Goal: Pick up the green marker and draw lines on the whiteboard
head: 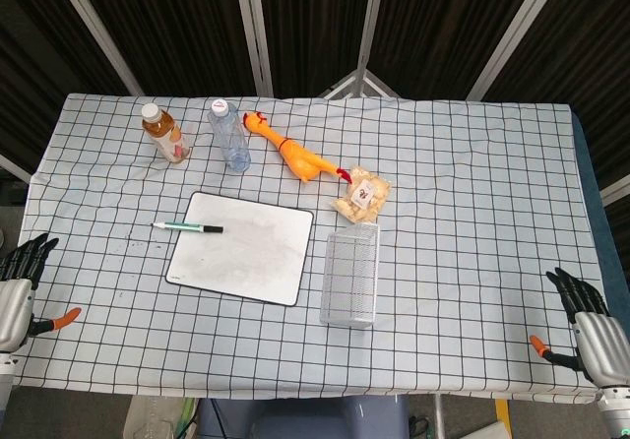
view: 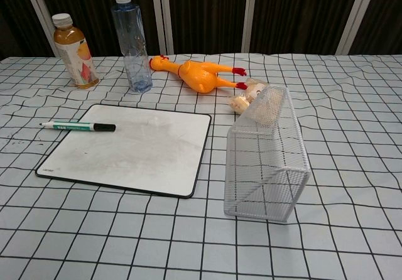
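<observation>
The green marker lies uncapped across the upper left edge of the whiteboard, its black cap over the board and its other end on the cloth. My left hand hovers above the table's near left edge, fingers apart, holding nothing. Far from the board, my right hand hovers above the near right edge, also open and empty. Neither hand shows in the chest view.
A tea bottle, a water bottle and a rubber chicken stand behind the board. A snack bag and a white wire basket lie to its right.
</observation>
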